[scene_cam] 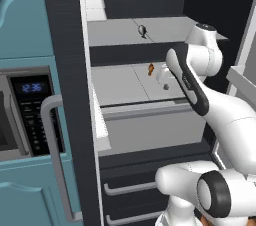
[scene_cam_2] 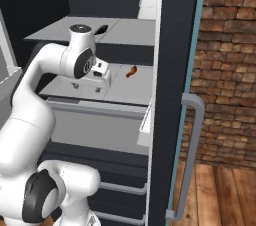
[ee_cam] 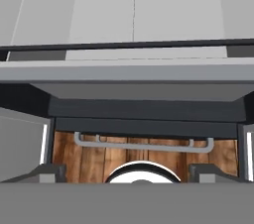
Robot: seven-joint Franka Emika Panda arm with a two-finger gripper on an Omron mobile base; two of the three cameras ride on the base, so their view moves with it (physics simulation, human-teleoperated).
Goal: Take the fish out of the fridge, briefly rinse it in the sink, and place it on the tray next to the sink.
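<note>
Risk of wrong pick: claw sits wide open and empty in front of the middle shelf of the open fridge, while the fish lies one shelf up.
Fish rests on the upper shelf, toward the far side, well apart from the claw; small orange item lies on the middle shelf near the claw, left of it in the left base view. Claw points down in front of the middle shelf, so closing here likely grabs nothing. Going up for the fish, wrist or forearm could knock the upper shelf's front edge, since the arm is in front of it. Fish is thin and flat, so the pinch could slip or push it farther back. Open doors on both sides leave tight room to swing out.
</note>
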